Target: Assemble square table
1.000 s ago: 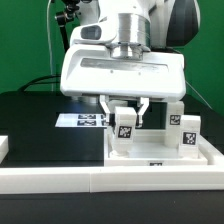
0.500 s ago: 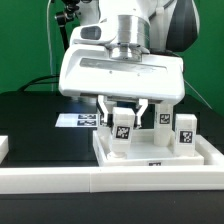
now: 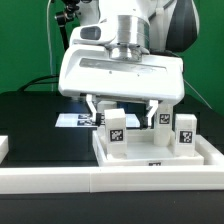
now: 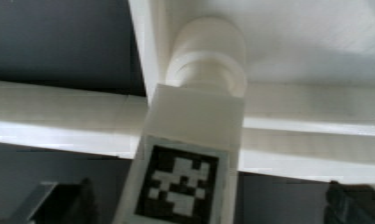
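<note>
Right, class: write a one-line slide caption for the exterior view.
Open fingers straddle a tagged leg standing on the tabletop, two more legs at the exterior view's right.

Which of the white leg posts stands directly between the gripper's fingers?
The leg post furthest to the exterior view's left; it stands between the open gripper fingers. Two other posts stand apart, toward the exterior view's right, and one stands behind the straddled post.

The large white plastic square tray-like top (image 3: 150, 158) is partly hidden behind the long white border rail (image 3: 110, 180); wrist view blurred.
</note>
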Available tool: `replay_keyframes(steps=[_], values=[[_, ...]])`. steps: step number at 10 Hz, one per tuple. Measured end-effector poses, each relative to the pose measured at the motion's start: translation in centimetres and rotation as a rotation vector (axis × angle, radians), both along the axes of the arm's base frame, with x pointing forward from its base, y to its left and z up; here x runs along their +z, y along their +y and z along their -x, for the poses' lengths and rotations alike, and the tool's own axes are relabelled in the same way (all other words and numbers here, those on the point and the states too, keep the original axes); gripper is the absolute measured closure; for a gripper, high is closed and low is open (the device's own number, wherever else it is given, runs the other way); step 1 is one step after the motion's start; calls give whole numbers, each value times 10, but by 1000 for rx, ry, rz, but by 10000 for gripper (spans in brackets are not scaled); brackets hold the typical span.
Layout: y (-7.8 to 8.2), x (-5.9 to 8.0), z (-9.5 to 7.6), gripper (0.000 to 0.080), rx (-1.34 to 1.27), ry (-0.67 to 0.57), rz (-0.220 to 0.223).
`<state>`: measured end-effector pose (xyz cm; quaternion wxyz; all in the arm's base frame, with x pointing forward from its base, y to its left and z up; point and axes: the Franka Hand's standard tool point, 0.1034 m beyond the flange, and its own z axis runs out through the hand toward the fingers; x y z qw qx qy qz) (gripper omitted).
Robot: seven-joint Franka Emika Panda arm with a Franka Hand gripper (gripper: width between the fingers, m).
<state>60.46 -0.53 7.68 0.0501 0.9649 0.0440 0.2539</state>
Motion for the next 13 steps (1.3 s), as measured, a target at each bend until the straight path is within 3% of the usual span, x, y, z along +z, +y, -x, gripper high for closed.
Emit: replay_keyframes(steps=[6, 9, 11, 13], values=[[-1, 0, 0, 151, -1, 3, -1], [4, 15, -2, 151, 2, 44, -35], [2, 12, -2, 151, 1, 41, -31], [17, 6, 3, 151, -6, 208, -107]])
